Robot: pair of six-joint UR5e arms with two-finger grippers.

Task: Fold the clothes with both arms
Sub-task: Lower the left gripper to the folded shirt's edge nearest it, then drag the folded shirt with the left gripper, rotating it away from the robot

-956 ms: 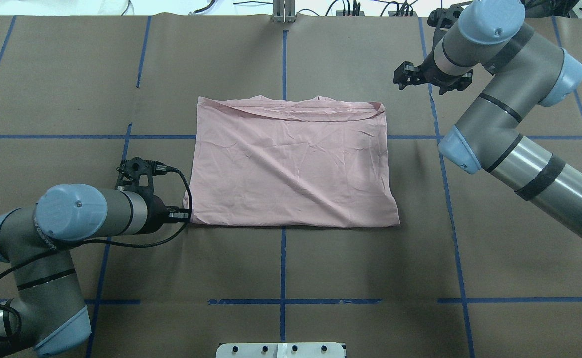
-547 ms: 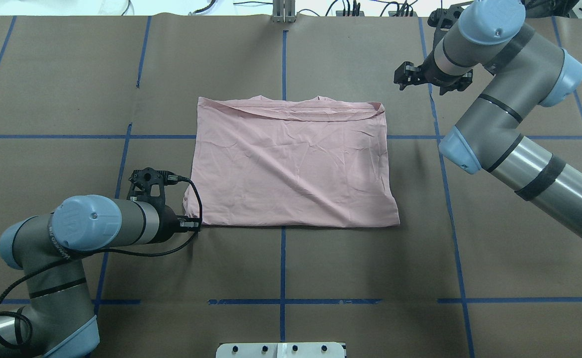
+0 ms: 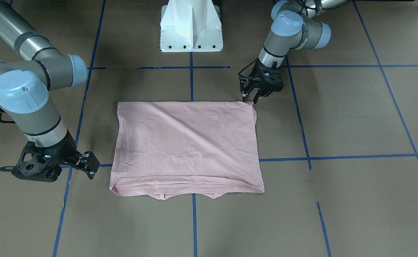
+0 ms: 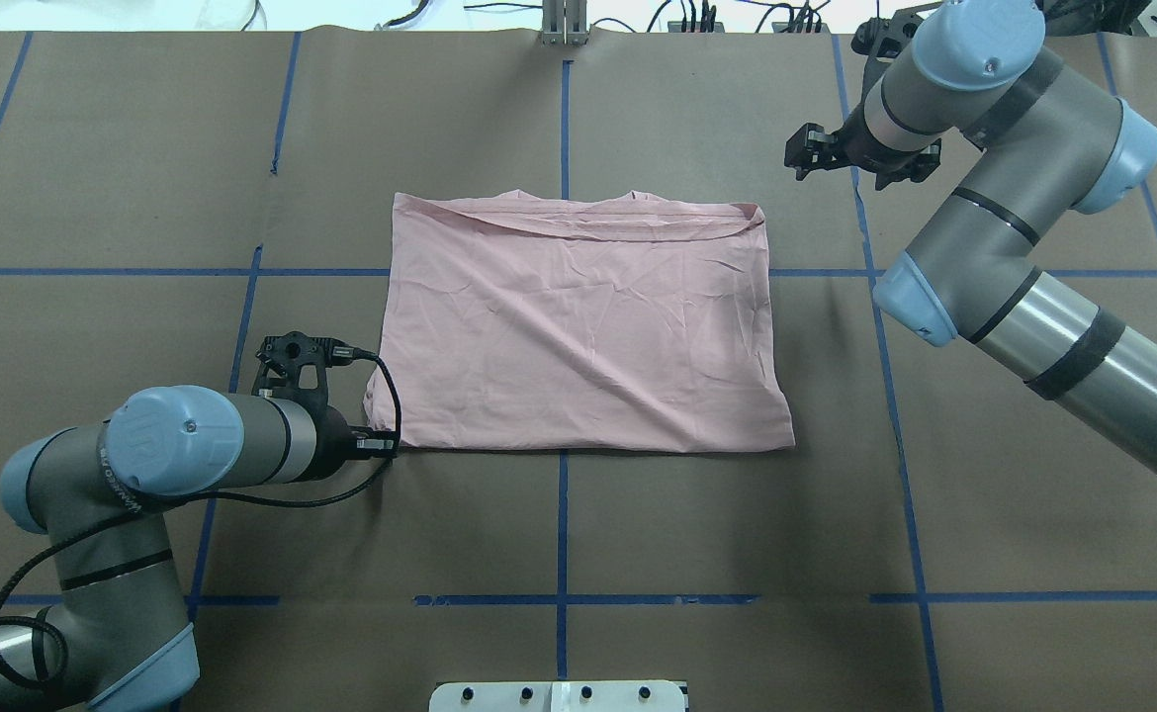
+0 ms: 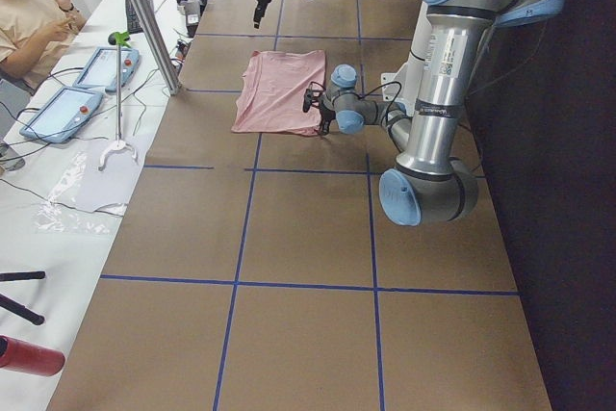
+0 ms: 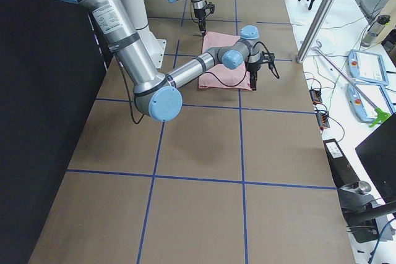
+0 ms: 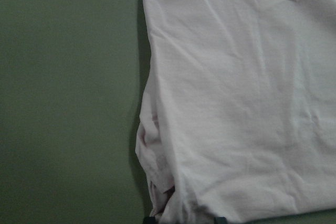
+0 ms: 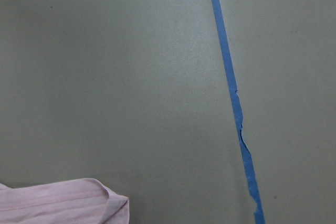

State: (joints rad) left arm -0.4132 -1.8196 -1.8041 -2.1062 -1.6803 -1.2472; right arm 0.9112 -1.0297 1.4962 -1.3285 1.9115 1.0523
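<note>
The pink shirt [image 3: 184, 142] lies plain side up in the middle of the table [image 3: 337, 117], folded to a rough rectangle with its layered hems lined up along the far edge, a shape that, as I judge it, leaves clear corners to pick up for the next fold. The left gripper [image 3: 252, 99] sits low at the shirt's corner nearest the robot on its left side, pointing down. Its jaws are a little apart, with the bunched corner of cloth between the tips in the wrist view; it does not look closed on the fabric, so this reads as lining up a pinch. The right gripper [image 3: 89, 166] hangs above the table just off the shirt's opposite side, near the far corner but apart from it, jaws spread and empty. Its wrist view shows only that corner at the frame's edge and a blue tape line [image 8: 231, 87]. It probably waits there — or needs to come closer — so both arms can lift together
</note>
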